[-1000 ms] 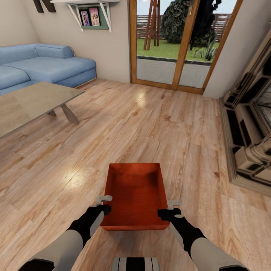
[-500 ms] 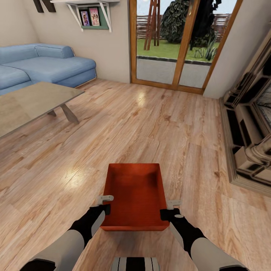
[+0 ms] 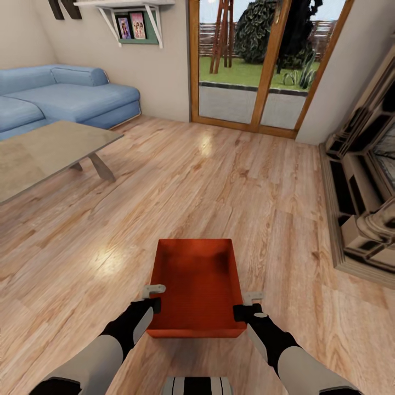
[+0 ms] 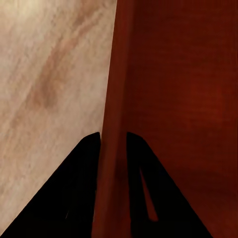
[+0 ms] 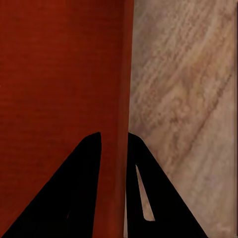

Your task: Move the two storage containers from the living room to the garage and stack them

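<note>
Glossy wood-plank floor point(image 3: 230, 181) spreads beneath an orange-red, taper-walled storage container point(image 3: 197, 282) at 6 o'clock, its side rims pinched by left gripper point(image 3: 153, 297) and right gripper point(image 3: 247, 306), base hidden.

Wood floor point(image 3: 230, 181), blue sofa point(image 3: 66, 99)

I see open wood floor point(image 3: 230, 181) from 11 to 1 o'clock; table point(image 3: 49, 148) blocks at 10, fireplace point(image 3: 365, 208) at 2, glass doors point(image 3: 258, 66) at 12.
</note>
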### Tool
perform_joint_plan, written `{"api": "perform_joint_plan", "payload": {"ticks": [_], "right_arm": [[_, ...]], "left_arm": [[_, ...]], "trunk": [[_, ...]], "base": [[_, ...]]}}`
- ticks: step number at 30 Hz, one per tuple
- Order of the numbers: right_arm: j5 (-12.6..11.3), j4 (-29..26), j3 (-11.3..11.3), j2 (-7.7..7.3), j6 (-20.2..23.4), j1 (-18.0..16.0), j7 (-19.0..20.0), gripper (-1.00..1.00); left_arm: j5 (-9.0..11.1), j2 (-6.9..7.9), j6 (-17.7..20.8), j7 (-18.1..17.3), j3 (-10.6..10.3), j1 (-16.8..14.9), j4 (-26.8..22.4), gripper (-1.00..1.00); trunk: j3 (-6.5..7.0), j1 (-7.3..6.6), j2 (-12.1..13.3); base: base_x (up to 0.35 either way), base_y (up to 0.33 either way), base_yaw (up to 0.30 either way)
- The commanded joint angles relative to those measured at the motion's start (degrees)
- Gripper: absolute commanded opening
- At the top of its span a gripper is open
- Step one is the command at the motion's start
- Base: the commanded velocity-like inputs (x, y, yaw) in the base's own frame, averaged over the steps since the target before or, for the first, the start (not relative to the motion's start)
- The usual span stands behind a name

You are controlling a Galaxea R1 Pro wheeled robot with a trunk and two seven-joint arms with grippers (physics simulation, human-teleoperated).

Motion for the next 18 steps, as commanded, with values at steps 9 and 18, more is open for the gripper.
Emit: {"api": "perform_joint_plan", "payload": {"ticks": [9, 18], "right_arm": [[0.7, -0.1, 0.2, 0.01, 0.5, 0.0, -0.8, -1.0], [0.6, -0.1, 0.2, 0.02, 0.5, 0.0, -0.8, -1.0]], "left_arm": [[-1.1, 0.42, 0.6, 0.8, -0.3, 0.0, -0.2, -1.0], [-1.1, 0.46, 0.6, 0.8, -0.3, 0.0, -0.2, -1.0]], "trunk": [[1.58, -1.99, 3.6], [3.2, -3.97, 7.2]], "base": [[0.0, 0.0, 0.0], [0.0, 0.0, 0.0]]}}
